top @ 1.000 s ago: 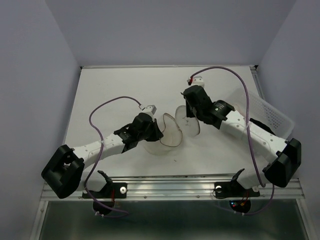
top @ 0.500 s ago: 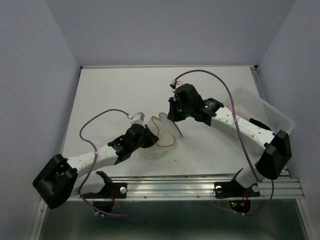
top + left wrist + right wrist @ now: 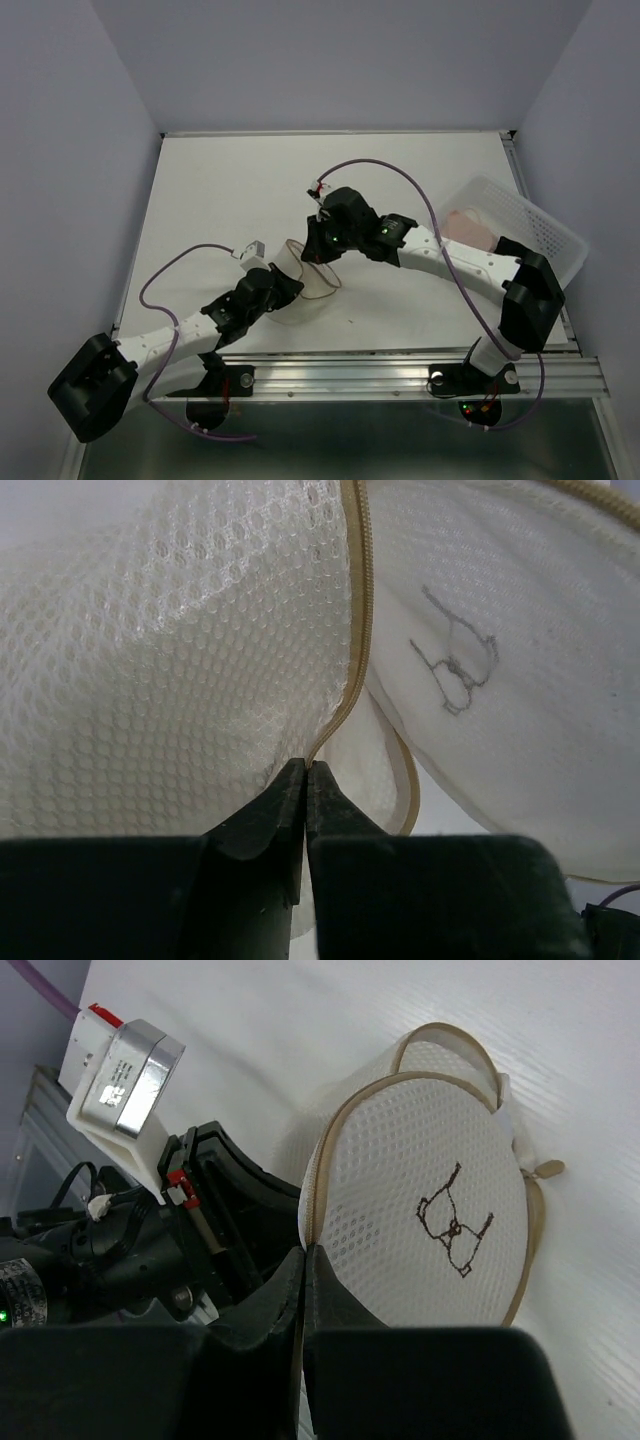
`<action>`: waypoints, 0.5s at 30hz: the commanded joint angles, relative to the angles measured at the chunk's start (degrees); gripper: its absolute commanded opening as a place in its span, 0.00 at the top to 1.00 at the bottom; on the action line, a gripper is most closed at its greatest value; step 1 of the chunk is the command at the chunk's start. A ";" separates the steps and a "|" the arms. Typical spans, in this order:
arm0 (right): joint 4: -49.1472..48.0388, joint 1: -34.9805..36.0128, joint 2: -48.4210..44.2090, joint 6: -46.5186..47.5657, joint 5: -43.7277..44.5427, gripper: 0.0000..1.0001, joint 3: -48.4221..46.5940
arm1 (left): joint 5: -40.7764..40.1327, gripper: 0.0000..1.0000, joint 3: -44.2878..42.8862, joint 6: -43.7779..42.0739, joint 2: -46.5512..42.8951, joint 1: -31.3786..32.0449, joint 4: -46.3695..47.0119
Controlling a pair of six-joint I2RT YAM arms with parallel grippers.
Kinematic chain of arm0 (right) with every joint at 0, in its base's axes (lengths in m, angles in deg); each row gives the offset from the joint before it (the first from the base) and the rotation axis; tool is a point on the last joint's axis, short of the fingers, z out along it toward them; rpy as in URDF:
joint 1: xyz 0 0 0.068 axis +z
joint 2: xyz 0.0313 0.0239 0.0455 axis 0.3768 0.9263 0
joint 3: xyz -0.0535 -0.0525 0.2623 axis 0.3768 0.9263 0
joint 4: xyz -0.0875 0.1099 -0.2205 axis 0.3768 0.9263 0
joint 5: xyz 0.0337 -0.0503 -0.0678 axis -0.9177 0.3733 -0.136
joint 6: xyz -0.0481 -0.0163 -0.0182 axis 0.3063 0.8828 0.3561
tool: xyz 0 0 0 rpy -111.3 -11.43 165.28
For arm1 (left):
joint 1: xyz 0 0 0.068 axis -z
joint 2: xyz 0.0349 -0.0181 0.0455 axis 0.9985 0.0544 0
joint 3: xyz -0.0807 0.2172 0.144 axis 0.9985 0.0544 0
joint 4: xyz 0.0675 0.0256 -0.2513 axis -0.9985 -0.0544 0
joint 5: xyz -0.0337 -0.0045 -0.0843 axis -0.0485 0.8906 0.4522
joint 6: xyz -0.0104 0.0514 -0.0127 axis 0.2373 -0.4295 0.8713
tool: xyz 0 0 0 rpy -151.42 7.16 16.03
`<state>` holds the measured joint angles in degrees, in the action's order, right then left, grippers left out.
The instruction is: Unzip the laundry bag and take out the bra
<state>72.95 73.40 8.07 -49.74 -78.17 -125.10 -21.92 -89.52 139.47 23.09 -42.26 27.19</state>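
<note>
Laundry bag [image 3: 312, 282] near table [image 3: 250, 180] front edge

A: How is the light?
B: Bright and even, from above. The white surface [image 3: 230, 180] nearly washes out; only a soft shadow hugs the laundry bag [image 3: 430, 1160].
A: And sharpness?
B: The bag's mesh is crisp in both wrist views. The dark fingers [image 3: 265, 815] just below it are underexposed, slightly soft.
</note>
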 commanded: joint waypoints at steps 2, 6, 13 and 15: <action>-9.48 1.91 2.18 -3.03 -3.07 0.96 3.11 | -2.45 0.82 1.96 2.34 -4.36 0.29 1.44; -13.09 3.92 4.38 -4.36 -3.95 0.96 4.53 | -3.51 0.62 2.66 2.69 -7.96 0.29 -2.25; -17.75 5.07 8.69 -6.03 -5.36 0.87 6.37 | -4.30 0.33 4.16 4.09 -17.72 0.29 -9.55; -18.98 5.07 9.48 -6.12 -4.39 0.86 7.25 | -5.09 0.33 4.07 4.45 -21.94 0.29 -13.66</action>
<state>59.51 77.42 15.94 -54.66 -82.04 -119.44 -25.11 -84.85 142.84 6.44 -42.30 16.85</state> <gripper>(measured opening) 0.139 0.666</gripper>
